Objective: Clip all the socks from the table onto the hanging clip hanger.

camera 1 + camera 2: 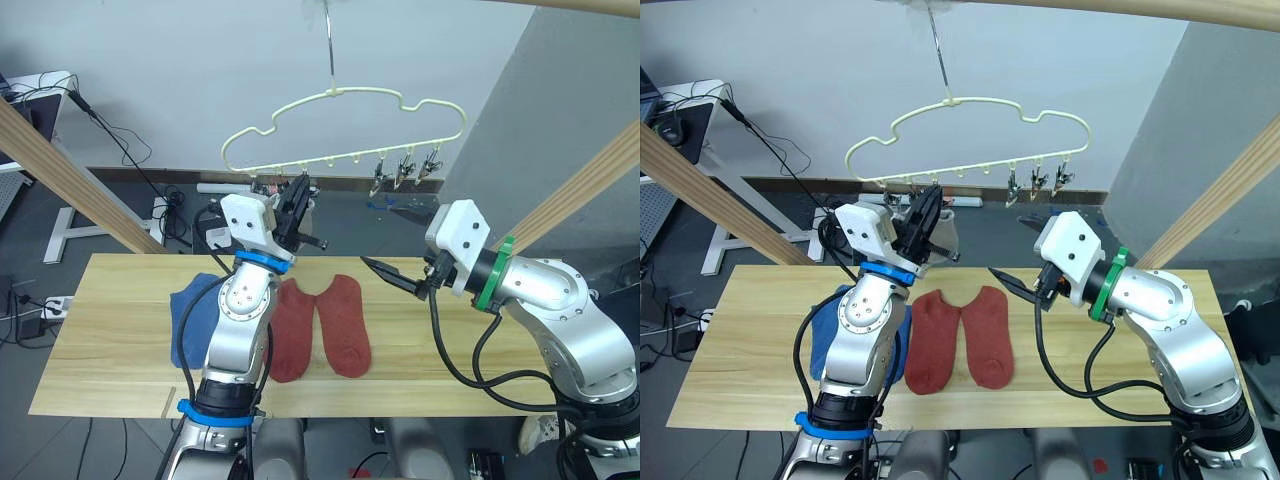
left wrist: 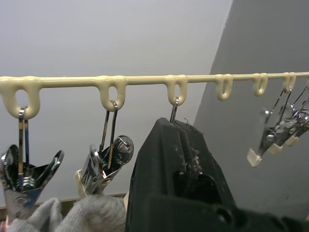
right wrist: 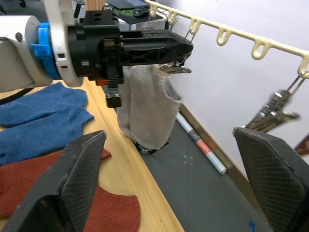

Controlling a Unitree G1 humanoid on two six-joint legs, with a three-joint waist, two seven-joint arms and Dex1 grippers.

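Grey socks [image 3: 147, 108] are up on the clip hanger [image 1: 345, 100], dangling from the clips at its left end, and my left pincer [image 3: 166, 48] is raised right there, its black fingers closed flat together against the third clip [image 2: 175, 108] on the rail. Whether they actually pinch that clip's levers, I cannot tell from here. Down on the tabletop [image 1: 450, 375] two rust-red socks [image 1: 325, 325] lie side by side, touching, and the blue socks [image 1: 830, 325] lie just beside them under my left arm, overlapping each other. My right pincer [image 1: 395, 277] hovers above the tabletop near the red pair, fingers wide apart and empty. By my reckoning two socks are hung and four are left. To do this bit well, I should check that the grey cuff sits deep in the clip's mouth before I ease off, and draw the left arm away slowly so the hanger doesn't swing on its thin hook [image 1: 328, 45].
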